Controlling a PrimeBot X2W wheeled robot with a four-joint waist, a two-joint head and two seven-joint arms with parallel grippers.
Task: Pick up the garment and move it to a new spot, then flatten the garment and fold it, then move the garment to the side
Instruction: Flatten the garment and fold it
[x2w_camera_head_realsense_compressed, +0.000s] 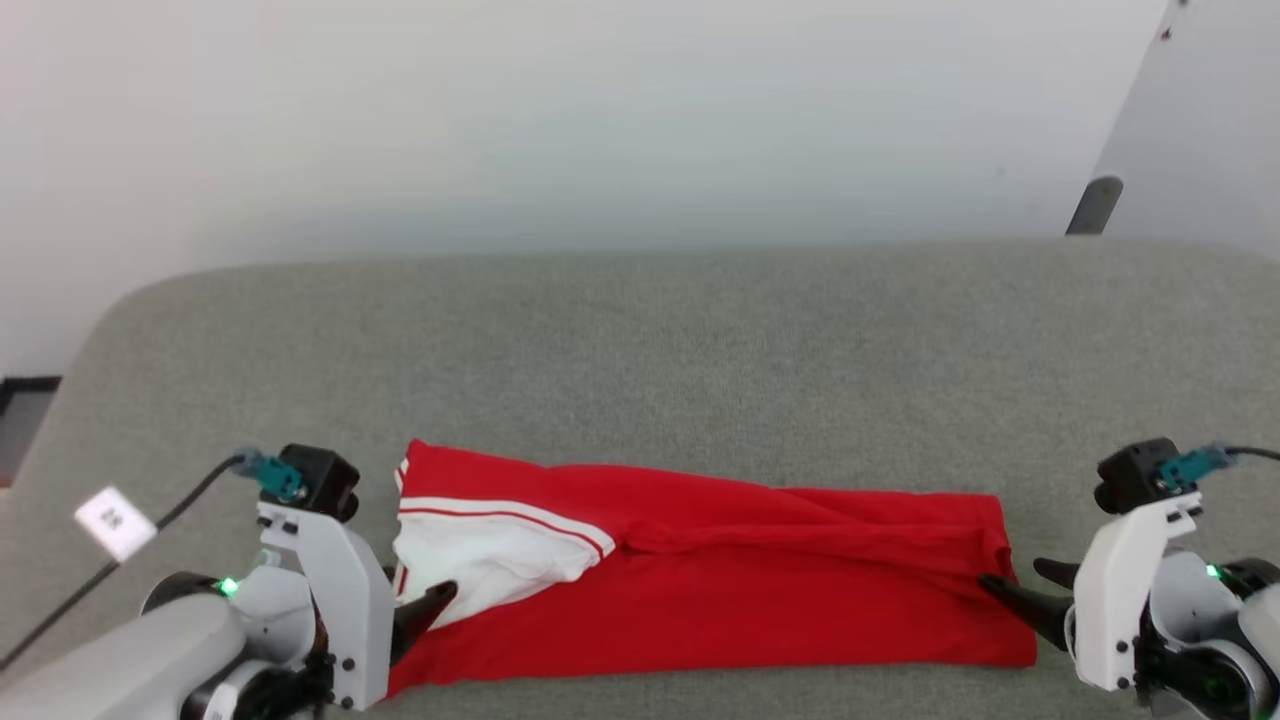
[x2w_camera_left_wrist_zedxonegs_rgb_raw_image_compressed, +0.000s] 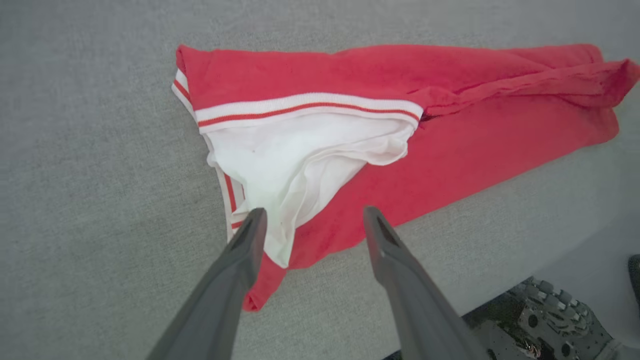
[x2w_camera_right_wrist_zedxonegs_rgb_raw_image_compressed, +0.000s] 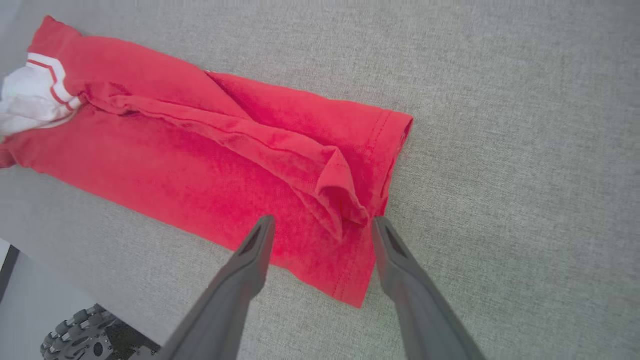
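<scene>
Left wrist view: the left gripper (x2w_camera_left_wrist_zedxonegs_rgb_raw_image_compressed: 314, 214) hangs with its two dark fingers spread apart, gripping nothing. Their tips sit over the near left corner of the garment (x2w_camera_left_wrist_zedxonegs_rgb_raw_image_compressed: 450, 145), where the white lining (x2w_camera_left_wrist_zedxonegs_rgb_raw_image_compressed: 300, 160) with striped trim lies bunched between them. The garment lies folded into a long red band across the grey fabric surface (x2w_camera_head_realsense_compressed: 640, 350), close to its near edge. At the band's right end the right gripper (x2w_camera_right_wrist_zedxonegs_rgb_raw_image_compressed: 324, 220) likewise stands parted and empty, its tips straddling a raised fold (x2w_camera_right_wrist_zedxonegs_rgb_raw_image_compressed: 345, 200) beside the hem.
</scene>
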